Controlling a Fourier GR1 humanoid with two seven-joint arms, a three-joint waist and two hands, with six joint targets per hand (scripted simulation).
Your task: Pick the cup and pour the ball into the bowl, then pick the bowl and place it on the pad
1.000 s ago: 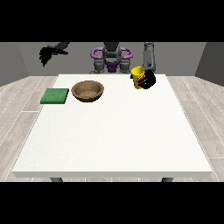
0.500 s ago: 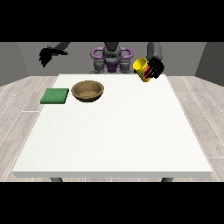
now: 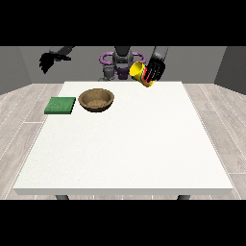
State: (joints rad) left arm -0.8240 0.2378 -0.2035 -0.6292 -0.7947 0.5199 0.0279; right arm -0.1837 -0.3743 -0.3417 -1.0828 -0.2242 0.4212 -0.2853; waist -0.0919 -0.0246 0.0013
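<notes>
You've got loads of bare white table (image 3: 129, 153) in front: the whole near half and the right side have nothing on them. One yellow cup (image 3: 139, 72) is up in the air over the far edge, tipped on its side with its mouth toward the view's left, and the hand at the view's right (image 3: 154, 70) has its fingers wrapped round it. One wooden bowl (image 3: 96, 100) sits far left, just beside one green pad (image 3: 60, 105) at the left edge. The hand at the view's left (image 3: 47, 62) hangs off the table, fingers drooping loose. Can't see the ball.
</notes>
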